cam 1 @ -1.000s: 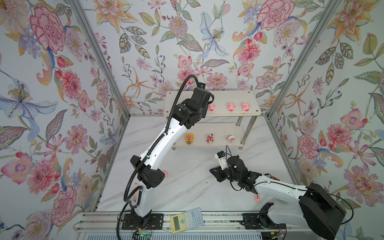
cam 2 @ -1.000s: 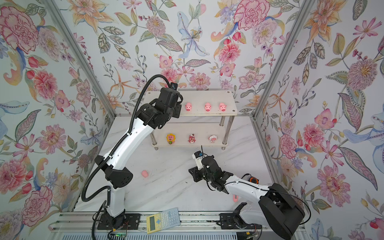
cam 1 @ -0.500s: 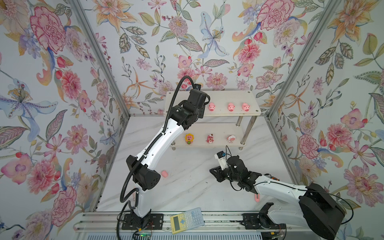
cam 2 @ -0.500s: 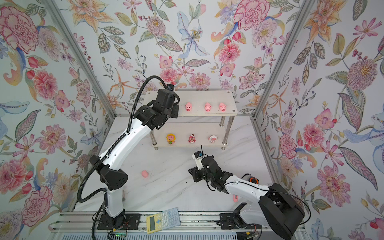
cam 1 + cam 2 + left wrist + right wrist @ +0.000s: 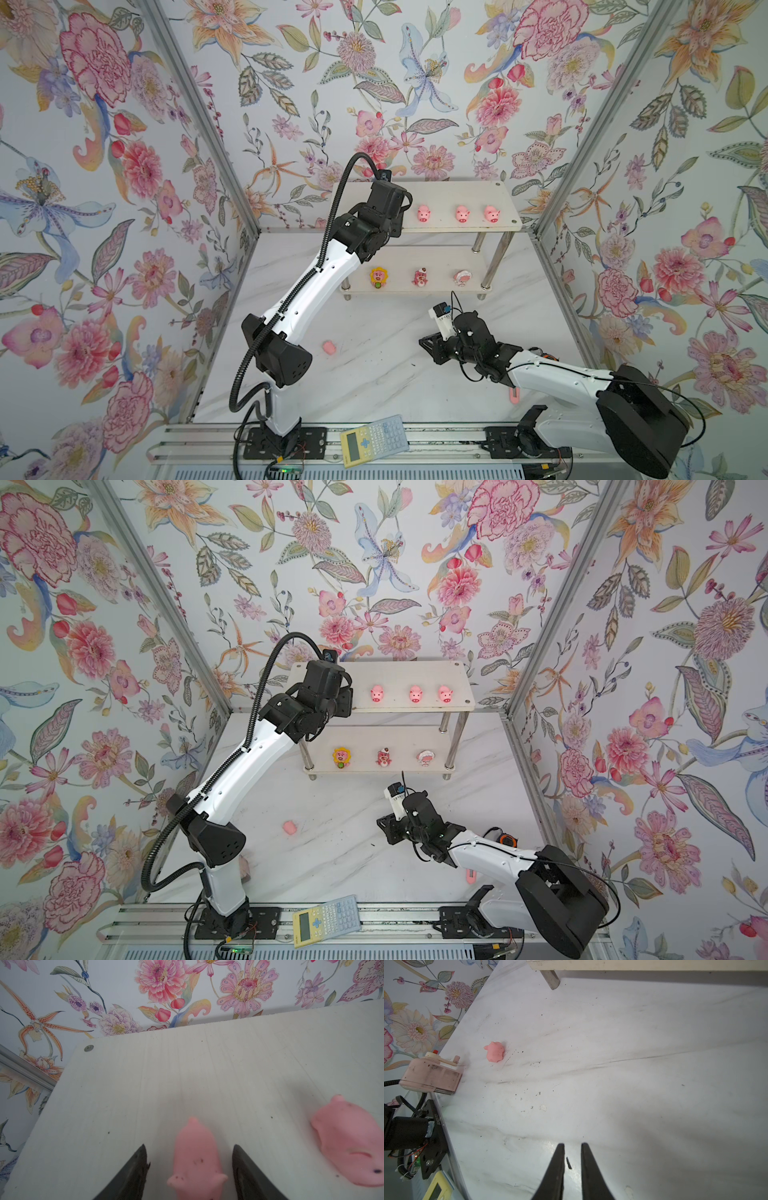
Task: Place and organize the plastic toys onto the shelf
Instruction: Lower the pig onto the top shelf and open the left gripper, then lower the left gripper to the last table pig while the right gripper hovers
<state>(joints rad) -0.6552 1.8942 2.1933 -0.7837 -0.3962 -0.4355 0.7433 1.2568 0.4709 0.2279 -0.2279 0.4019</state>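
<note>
The shelf (image 5: 457, 195) stands at the back wall. In both top views three pink pigs (image 5: 462, 213) (image 5: 415, 694) line its top tier. My left gripper (image 5: 392, 212) (image 5: 188, 1147) hovers over that tier's left part, open. A fourth pig (image 5: 196, 1159) stands on the board between its fingers (image 5: 135, 1167) with a gap on each side. Another pig (image 5: 351, 1147) sits beside it. The lower tier holds the yellow-maned toy (image 5: 378, 277), the pink bear (image 5: 420, 278) and the round pink-and-white toy (image 5: 462, 277). One pig (image 5: 329, 347) (image 5: 495, 1054) lies on the table. My right gripper (image 5: 424, 343) (image 5: 572, 1145) is low over the table, its fingers a narrow gap apart and empty.
A yellow-and-grey calculator (image 5: 376, 440) lies on the front rail. A pink utility knife (image 5: 514, 395) shows partly under the right arm. A pink-and-white boxy device (image 5: 430, 1076) sits at the table's left edge near the left arm's base. Floral walls close in three sides.
My left gripper has opened and let go of the pig on the top tier, after shifting slightly left along it. The right arm has not moved.
</note>
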